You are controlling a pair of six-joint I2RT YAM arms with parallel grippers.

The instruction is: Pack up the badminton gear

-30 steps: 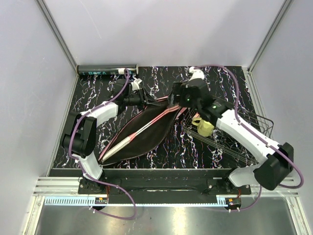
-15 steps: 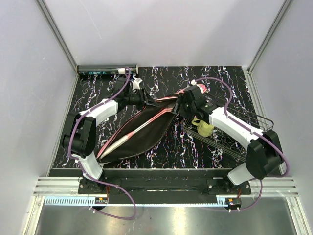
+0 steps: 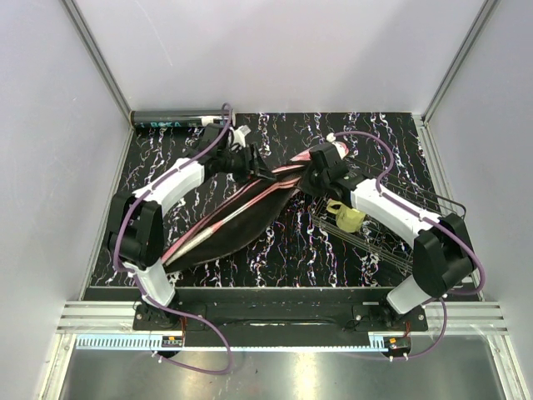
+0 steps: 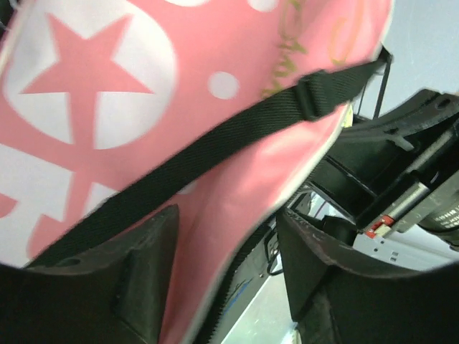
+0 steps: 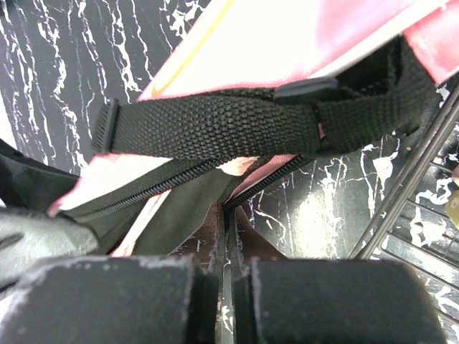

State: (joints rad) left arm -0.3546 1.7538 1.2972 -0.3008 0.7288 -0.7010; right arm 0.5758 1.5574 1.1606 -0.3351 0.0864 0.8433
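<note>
Diagonally across the table, the soft, floppy pink racquet cover is lying open. With jaws apart, the left gripper is straddling its edge. The right gripper is pinching fully closed at the zip end, likely the firmest hold.

The pink racquet cover lies unzipped, slanting from 8 o'clock toward 1 o'clock. The long black tube lies flat at 11 o'clock.
</note>
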